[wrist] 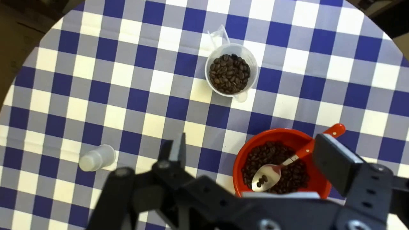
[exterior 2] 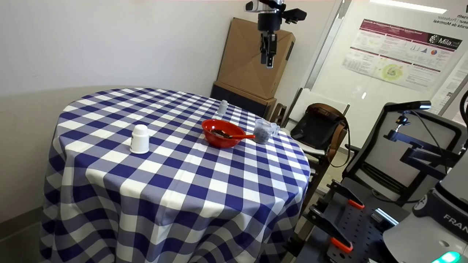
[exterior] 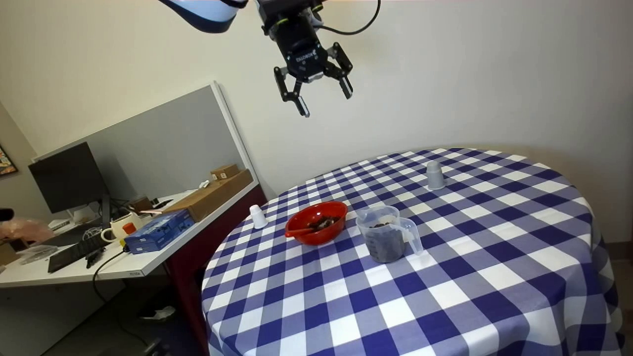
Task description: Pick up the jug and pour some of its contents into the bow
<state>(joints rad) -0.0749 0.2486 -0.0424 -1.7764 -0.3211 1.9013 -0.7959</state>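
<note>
The clear plastic jug stands upright on the checked table, about half full of dark coffee beans. It also shows in an exterior view and in the wrist view, with its handle away from the bowl. The red bowl stands beside it, also in an exterior view and the wrist view. It holds beans and a red-handled spoon, whose handle juts over the rim. My gripper is open and empty, high above the table; it also shows in an exterior view and the wrist view.
Two upturned cups stand on the table, a white one and a greyish one; a cup shows in the wrist view. A desk with boxes and a chair stand beyond the round table's edge.
</note>
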